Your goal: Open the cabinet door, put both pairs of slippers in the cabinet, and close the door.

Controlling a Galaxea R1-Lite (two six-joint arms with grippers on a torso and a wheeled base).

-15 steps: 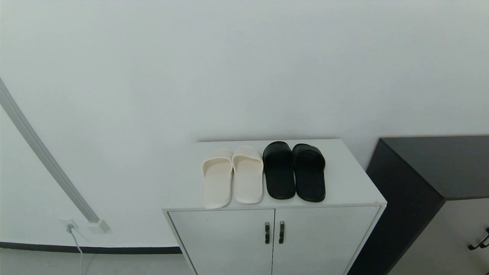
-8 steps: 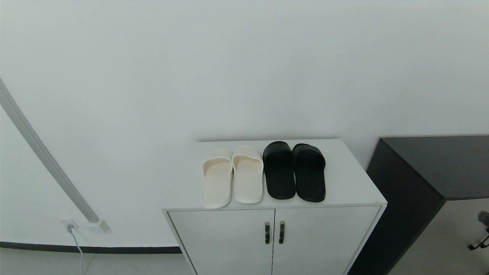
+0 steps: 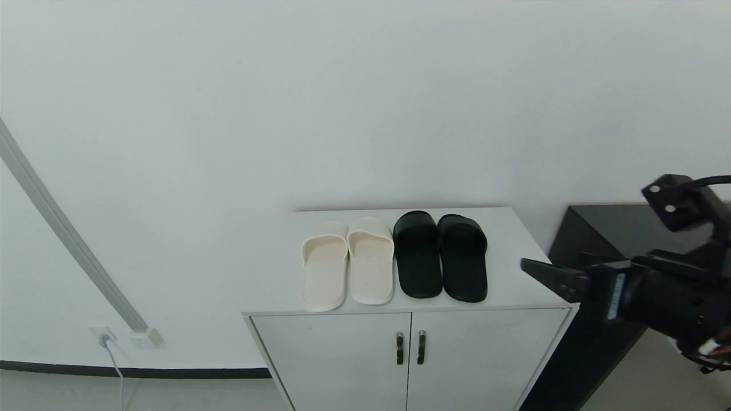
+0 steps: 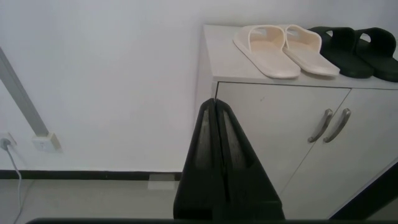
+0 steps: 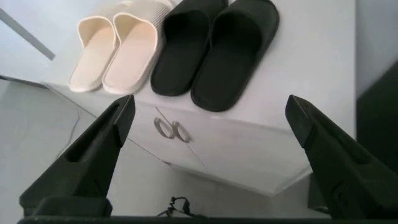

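Right gripper (image 5: pixel 209 107) is spread wide; right door handle (image 3: pixel 421 346), lower centre of the head view, is to be grasped squarely.

— What sort of place are we in?
— A plain indoor room: bare white wall (image 3: pixel 365 103), black skirting (image 3: pixel 171 374), a wall socket (image 3: pixel 104 337) below a cable duct (image 3: pixel 63 227).
— Home or office?
— We cannot tell. The white cabinet (image 3: pixel 485 354) bearing slippers (image 3: pixel 402 262) suggests an entryway.

Black table (image 3: pixel 617 228), wall socket (image 3: pixel 103 338).
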